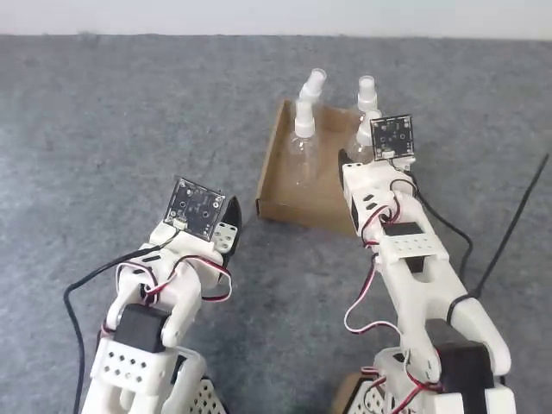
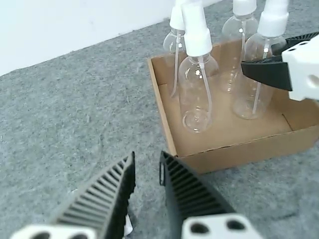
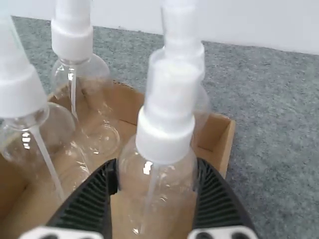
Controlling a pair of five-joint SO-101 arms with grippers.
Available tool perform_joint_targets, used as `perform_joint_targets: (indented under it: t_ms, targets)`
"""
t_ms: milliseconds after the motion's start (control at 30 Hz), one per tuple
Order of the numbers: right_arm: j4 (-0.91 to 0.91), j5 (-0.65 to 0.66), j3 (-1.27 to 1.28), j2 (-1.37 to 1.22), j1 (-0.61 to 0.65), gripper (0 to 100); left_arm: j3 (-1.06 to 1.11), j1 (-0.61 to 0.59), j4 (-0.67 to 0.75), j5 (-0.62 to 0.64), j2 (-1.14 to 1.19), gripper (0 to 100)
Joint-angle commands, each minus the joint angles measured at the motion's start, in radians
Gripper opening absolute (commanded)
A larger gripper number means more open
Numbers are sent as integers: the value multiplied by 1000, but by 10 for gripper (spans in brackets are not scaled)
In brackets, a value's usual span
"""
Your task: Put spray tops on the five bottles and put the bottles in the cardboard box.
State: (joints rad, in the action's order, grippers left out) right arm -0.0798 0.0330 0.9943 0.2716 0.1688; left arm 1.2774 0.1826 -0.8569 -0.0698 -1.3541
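Note:
The cardboard box lies open on the grey carpet, with several clear bottles standing in it, all wearing white spray tops. My right gripper is inside the box, its black fingers pressed against both sides of one bottle, which stands upright on the box floor. From above, the right gripper sits at the box's right side. My left gripper hovers over bare carpet just outside the box's front left corner, fingers a narrow gap apart with nothing between them. It is the left gripper at the lower left of the box.
Other capped bottles stand close around the held one, one with its top leaning. The box wall is low. Cables trail from both arms. Grey carpet lies open to the left and front.

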Motion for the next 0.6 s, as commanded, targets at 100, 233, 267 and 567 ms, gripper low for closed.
perform_joint_targets:
  t_ms: [100,233,267,567]
  targets:
    - [-19,-5,-15,7,5,11,-4,-3,20,11,3,70]
    - [-18,-5,-15,7,5,38,-4,-3,20,11,3,70]
    - [-18,-5,-14,7,5,61,-4,-3,20,11,3,70]
    - [-18,-5,-14,13,5,158,-4,-3,20,11,3,69]
